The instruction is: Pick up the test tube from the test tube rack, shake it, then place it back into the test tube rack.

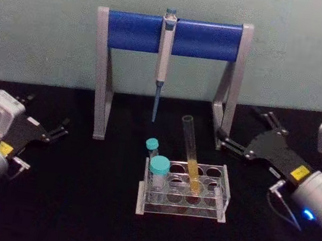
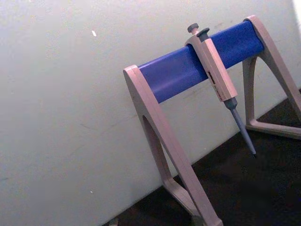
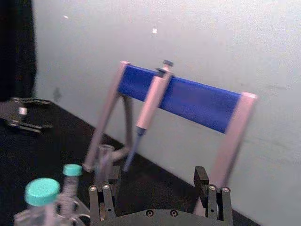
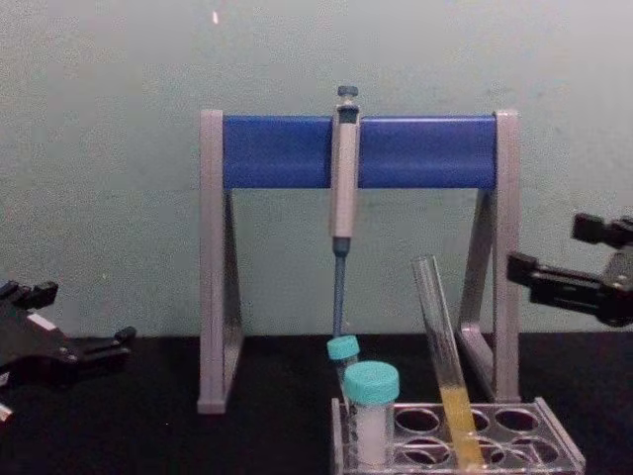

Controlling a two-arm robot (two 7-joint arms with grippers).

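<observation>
The test tube (image 1: 190, 151) is a long clear glass tube with yellow-orange liquid in its lower part. It leans in a hole of the clear test tube rack (image 1: 222, 196) at the table's middle, and also shows in the chest view (image 4: 444, 361) in the rack (image 4: 554, 447). My right gripper (image 1: 248, 133) hovers open to the right of the tube's top, a little behind it and apart from it, with nothing between its fingers (image 4: 522, 267). In the right wrist view the tube (image 3: 104, 162) stands just off one finger (image 3: 115, 175). My left gripper (image 1: 47, 113) rests open at the far left.
Two teal-capped tubes (image 1: 158, 167) stand in the rack's left holes. Behind the rack stands a grey-and-blue pipette stand (image 1: 137, 30) with a pipette (image 1: 164, 55) hanging from its bar. The black table (image 1: 77, 204) ends at a pale wall.
</observation>
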